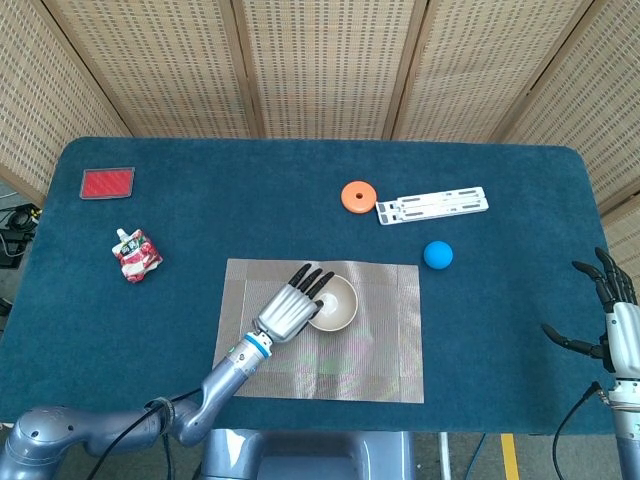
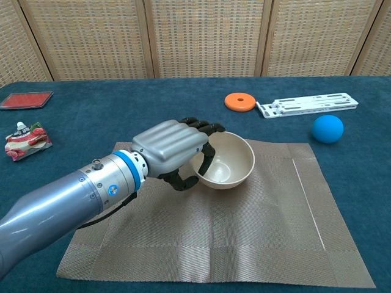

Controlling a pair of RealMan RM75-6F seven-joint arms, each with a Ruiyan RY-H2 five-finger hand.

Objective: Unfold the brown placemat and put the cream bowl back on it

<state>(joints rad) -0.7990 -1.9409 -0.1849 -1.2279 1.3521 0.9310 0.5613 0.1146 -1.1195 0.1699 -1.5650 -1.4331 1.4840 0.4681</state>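
Left hand [image 2: 173, 146]: I have the bowl's [image 2: 229, 160] rim on its left side, one finger hooked over the edge into it and thumb under its outer wall.
Bowl: cream, upright, sitting near the middle of the mat [image 2: 263, 232].
Mat: brown, spread flat on the blue table [image 1: 520, 200].
Right hand [image 1: 622, 335]: at the table's right edge, fingers spread, nothing in it.
Ball [image 1: 437, 254]: blue, just off the mat's far right corner.
Orange disc [image 1: 358, 196]: beside a white strip [image 1: 432, 206], far side.
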